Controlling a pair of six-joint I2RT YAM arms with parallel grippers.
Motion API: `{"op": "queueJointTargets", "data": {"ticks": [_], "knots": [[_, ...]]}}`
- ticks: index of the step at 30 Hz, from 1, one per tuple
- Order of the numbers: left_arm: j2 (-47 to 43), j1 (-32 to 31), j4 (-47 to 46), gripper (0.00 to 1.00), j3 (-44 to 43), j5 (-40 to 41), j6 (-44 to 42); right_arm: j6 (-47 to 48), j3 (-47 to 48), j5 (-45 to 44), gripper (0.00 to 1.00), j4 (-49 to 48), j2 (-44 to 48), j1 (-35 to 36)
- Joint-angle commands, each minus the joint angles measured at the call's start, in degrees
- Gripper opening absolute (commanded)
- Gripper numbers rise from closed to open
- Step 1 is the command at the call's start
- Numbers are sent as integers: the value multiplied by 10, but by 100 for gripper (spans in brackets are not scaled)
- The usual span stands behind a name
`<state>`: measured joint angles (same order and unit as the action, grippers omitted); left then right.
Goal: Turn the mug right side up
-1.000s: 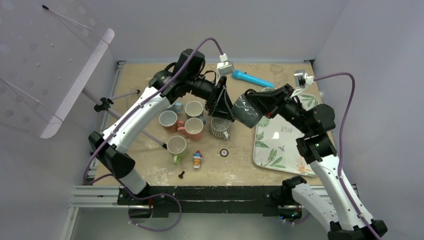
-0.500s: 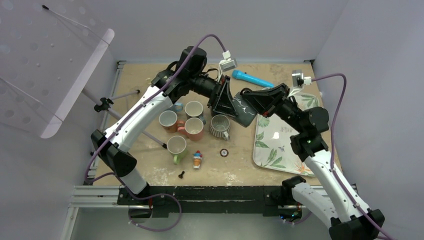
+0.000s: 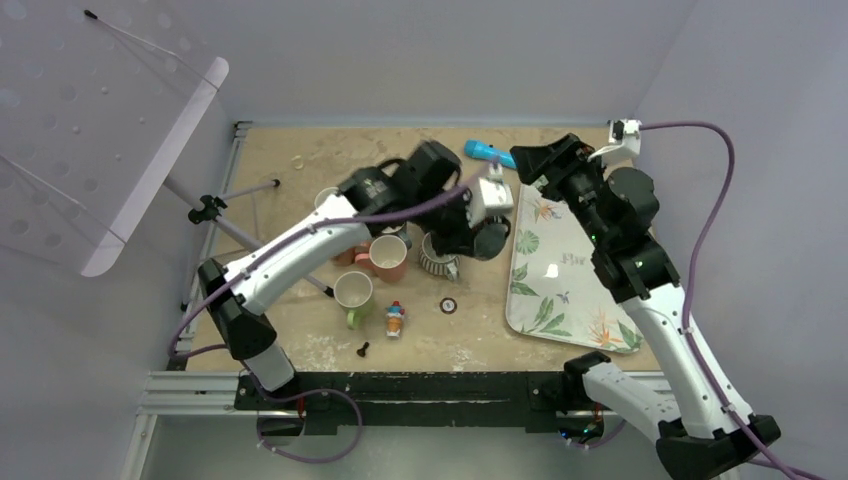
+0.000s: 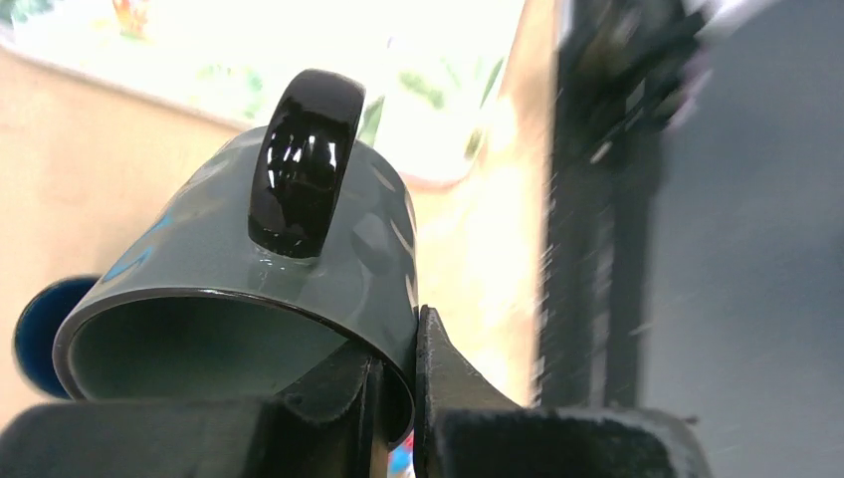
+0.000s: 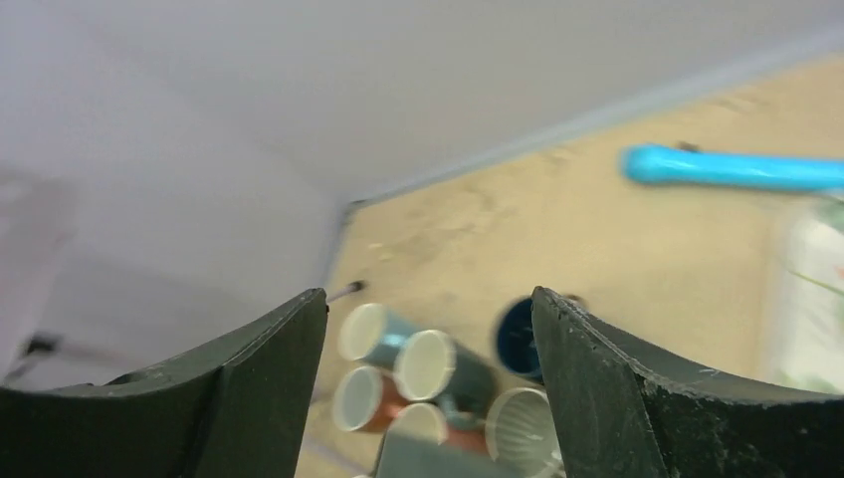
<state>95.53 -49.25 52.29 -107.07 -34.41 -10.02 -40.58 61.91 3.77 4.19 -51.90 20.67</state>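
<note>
Left tool point(image 4: 398, 347) is shown clamped on the rim wall of the grey mug point(image 4: 199, 259), one finger inside, presumably so that a wrist roll may bring the mouth up; the mug is held over the table point(image 3: 280, 150) between ribbed cup point(image 3: 437, 255) and tray point(image 3: 560, 290), while the right tool point(image 5: 428, 299) is held apart, empty.

floral tray point(image 3: 560, 290) beside clustered mugs point(image 3: 388, 257), blue tube point(image 3: 480, 150) behind.
</note>
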Motion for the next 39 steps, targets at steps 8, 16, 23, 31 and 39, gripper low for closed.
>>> {"op": "queueJointTargets", "data": {"ticks": [8,16,23,31,39], "knots": [[224,-131,105,0,-117,376,-237,-2,-42,-259,82,262,-26,-163],[333,-130,111,0,-191,373,-299,20,-64,-275,81,247,-18,-170],[370,-124,143,19,-187,336,-297,43,-78,-256,81,220,-20,-175],[256,-122,124,72,-131,363,-270,52,-91,-231,81,189,-23,-178],[6,-80,71,89,-55,399,-184,110,-92,-178,80,138,-16,-177]]}}
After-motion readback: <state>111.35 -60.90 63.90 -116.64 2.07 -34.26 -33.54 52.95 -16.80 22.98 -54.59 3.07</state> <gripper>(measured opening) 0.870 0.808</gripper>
